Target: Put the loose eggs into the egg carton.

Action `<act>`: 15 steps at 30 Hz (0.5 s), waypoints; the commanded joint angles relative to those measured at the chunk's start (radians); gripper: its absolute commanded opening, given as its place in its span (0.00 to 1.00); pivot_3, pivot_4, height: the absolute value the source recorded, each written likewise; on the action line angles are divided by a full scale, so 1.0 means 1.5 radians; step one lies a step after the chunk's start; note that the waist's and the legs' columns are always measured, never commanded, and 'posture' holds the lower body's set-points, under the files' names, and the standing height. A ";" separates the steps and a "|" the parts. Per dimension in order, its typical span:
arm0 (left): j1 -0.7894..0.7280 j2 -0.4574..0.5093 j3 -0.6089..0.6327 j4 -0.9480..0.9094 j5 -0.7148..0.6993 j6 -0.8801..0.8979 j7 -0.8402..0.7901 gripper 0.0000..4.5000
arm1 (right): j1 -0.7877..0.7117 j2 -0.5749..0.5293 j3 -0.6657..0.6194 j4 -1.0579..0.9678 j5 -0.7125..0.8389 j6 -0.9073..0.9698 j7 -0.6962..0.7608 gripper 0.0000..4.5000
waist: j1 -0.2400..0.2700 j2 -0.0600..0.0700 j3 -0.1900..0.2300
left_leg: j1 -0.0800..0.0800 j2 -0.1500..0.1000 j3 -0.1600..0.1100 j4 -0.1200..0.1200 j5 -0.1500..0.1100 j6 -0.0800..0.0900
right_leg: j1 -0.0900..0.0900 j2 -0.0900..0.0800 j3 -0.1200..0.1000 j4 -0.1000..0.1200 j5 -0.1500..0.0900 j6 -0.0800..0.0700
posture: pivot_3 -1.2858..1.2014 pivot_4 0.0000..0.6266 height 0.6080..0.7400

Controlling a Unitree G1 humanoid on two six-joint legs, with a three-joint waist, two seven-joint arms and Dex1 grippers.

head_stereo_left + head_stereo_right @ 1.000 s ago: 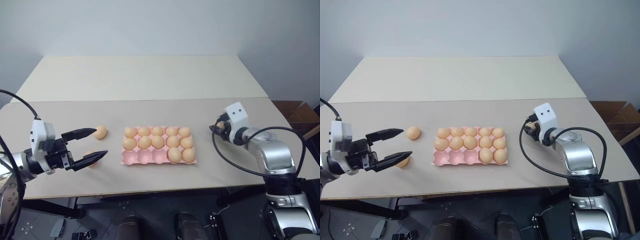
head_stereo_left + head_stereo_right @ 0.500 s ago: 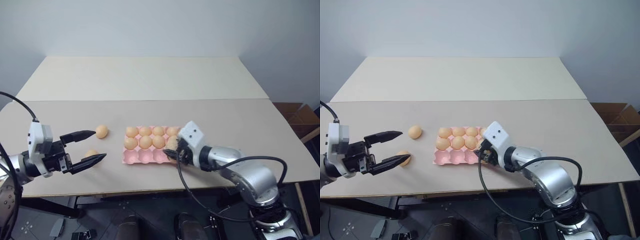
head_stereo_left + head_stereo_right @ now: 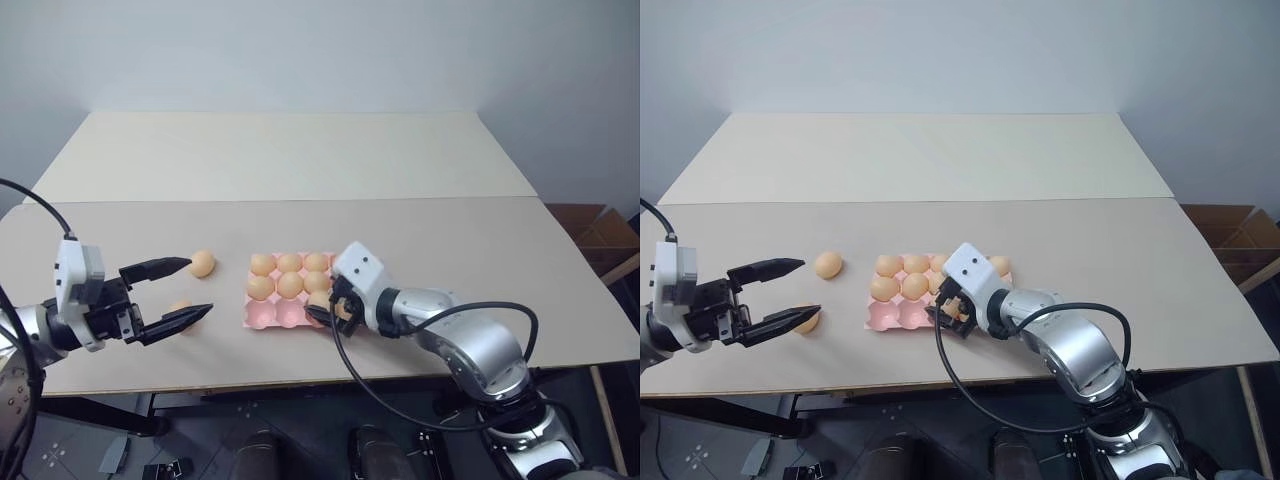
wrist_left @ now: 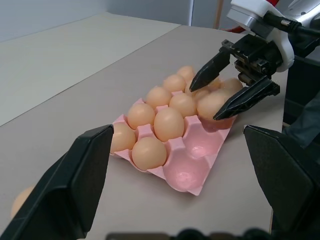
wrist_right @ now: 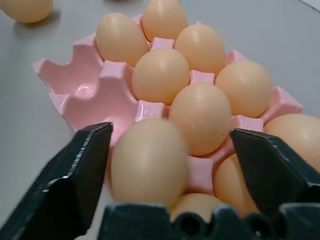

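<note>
Right wrist view: the right gripper (image 5: 167, 165), fingers spread wide, frames one egg (image 5: 149, 161) over the egg carton (image 5: 107, 90)'s near row.

The egg carton (image 3: 262, 314) sits at frame centre; its near row shows 2 empty cups at the left end. The right gripper (image 4: 235, 85), jaws apart around an egg (image 5: 149, 162), blocks the next cup. Bare wall (image 3: 300, 160) fills the top of the frame.
</note>
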 commanded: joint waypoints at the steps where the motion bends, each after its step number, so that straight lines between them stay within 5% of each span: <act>1: 0.003 0.014 0.023 -0.004 -0.007 -0.001 -0.003 1.00 | -0.010 -0.028 -0.053 -0.044 0.024 -0.014 0.030 0.99 | 0.001 0.000 0.000 | 0.000 0.000 0.000 0.000 0.000 0.000 | 0.000 0.000 0.000 0.000 0.000 0.000 | 0.52 0.24 1.00; 9: 0.007 0.024 0.036 0.007 -0.011 -0.002 -0.008 1.00 | 0.016 -0.163 -0.248 -0.035 0.093 -0.084 0.145 0.99 | 0.002 0.000 0.000 | 0.000 0.000 0.000 0.000 0.000 0.000 | 0.000 0.000 0.000 -0.001 0.000 0.000 | 0.52 0.24 1.00; 15: 0.005 0.028 0.041 0.047 0.004 -0.013 -0.015 1.00 | 0.135 -0.293 -0.365 0.055 0.087 -0.321 0.334 0.99 | 0.002 0.000 0.000 | 0.000 0.000 0.000 -0.001 0.000 0.000 | 0.001 0.000 0.000 -0.002 -0.001 0.001 | 0.52 0.24 1.00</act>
